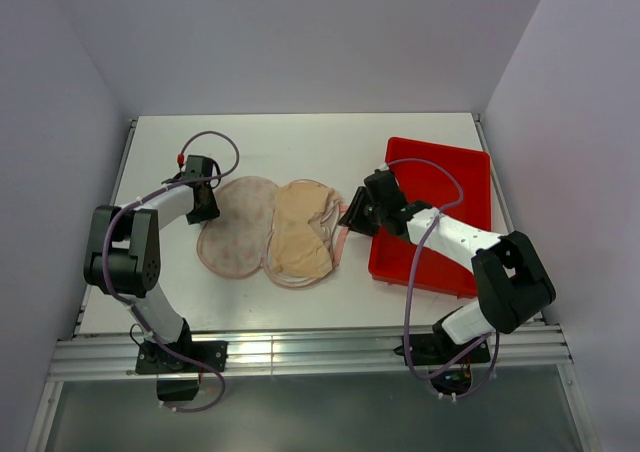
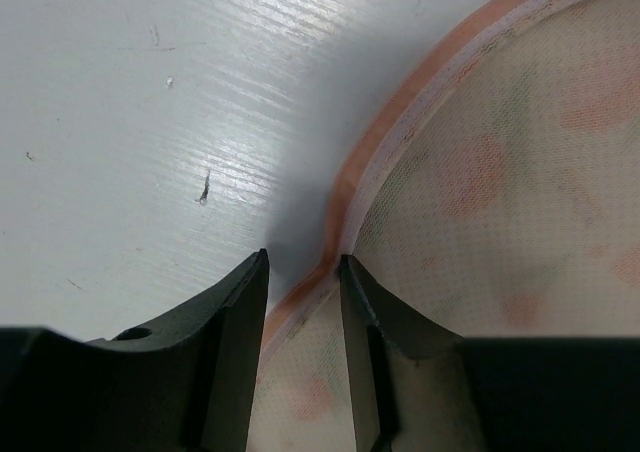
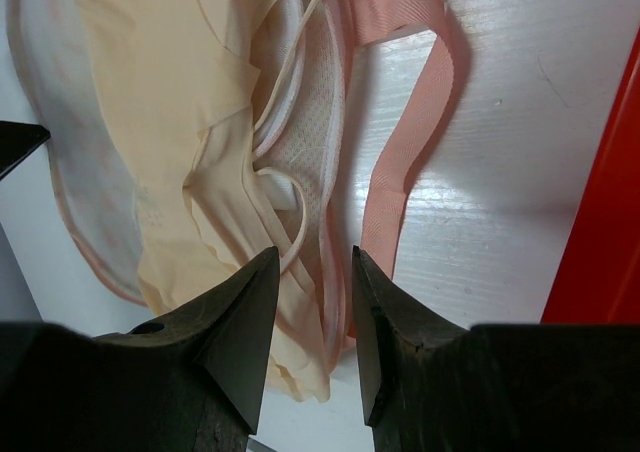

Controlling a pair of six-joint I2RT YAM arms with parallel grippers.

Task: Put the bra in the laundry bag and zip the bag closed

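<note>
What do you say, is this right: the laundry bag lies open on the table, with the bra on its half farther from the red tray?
Not quite. The laundry bag lies open on the table, but the bra is on its half nearer the red tray; the top external view shows it.

We see robot lab test cell: plain walls (image 1: pixel 300 32) box white table (image 1: pixel 300 137); left arm (image 1: pixel 125 252), right arm (image 1: pixel 500 282) bolted by aluminium rail (image 1: pixel 320 352).

a peach-beige bra (image 1: pixel 300 237), a cream bag (image 1: pixel 235 240) with orange-red blotches, white mesh, pink edging and pink loop (image 3: pixel 408 152), a red tray (image 1: pixel 445 272), a white table (image 1: pixel 300 142).
</note>
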